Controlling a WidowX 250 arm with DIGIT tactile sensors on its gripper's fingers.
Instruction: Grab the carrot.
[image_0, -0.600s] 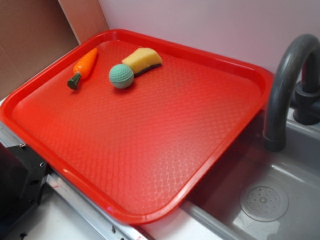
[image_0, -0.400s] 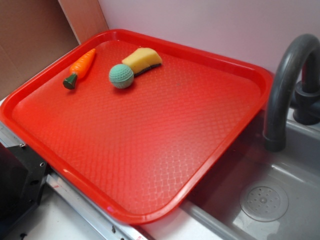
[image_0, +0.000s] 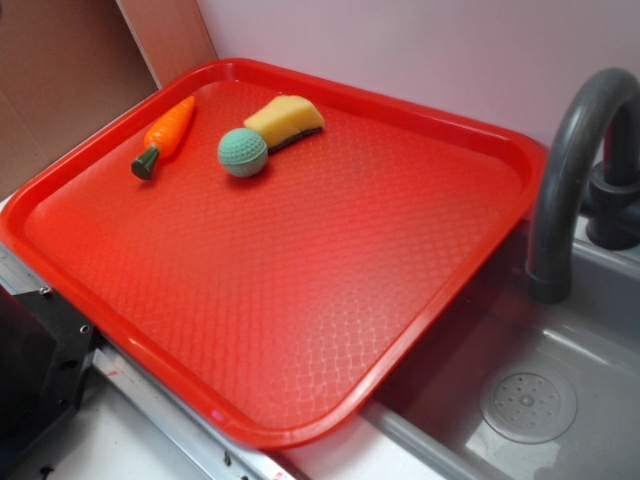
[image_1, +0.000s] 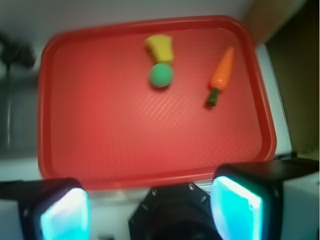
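carrot (image_0: 165, 136) stem swung back slightly, fingers (image_1: 66, 216) spread wide, high over tray (image_1: 125, 165)

Probably a toy kitchen, grey sink (image_0: 560, 400), dark faucet (image_0: 570, 160), red tray (image_0: 440, 290)

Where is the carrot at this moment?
The carrot lies on the red tray near its far left corner in the exterior view, left of the green ball, apart from it.
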